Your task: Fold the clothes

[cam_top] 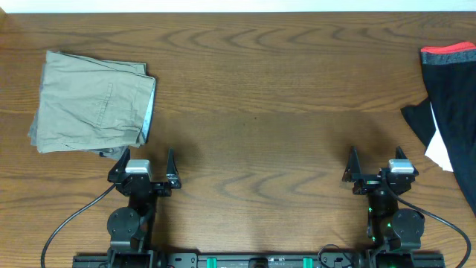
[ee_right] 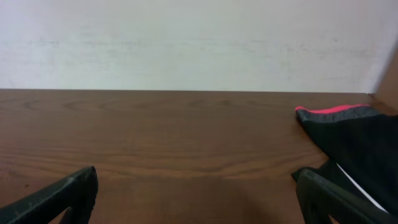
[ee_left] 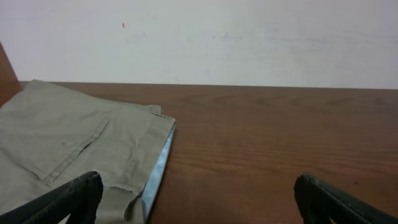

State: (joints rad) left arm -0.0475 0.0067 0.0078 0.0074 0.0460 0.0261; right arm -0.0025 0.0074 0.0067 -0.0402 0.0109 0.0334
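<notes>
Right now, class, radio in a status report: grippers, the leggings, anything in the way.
Left gripper, right gripper: both open, empty. Black leggings far right, untouched, partly out of frame. Khaki trousers far left, no obstruction.

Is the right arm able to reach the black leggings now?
Probably yes: the right gripper is open, and the black leggings lie ahead to its right, with only bare table between.

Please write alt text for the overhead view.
Wooden table from above: folded khaki trousers at the left, black leggings with a red-and-grey waistband and some white cloth at the right edge. The left gripper and right gripper sit open and empty near the front.
</notes>
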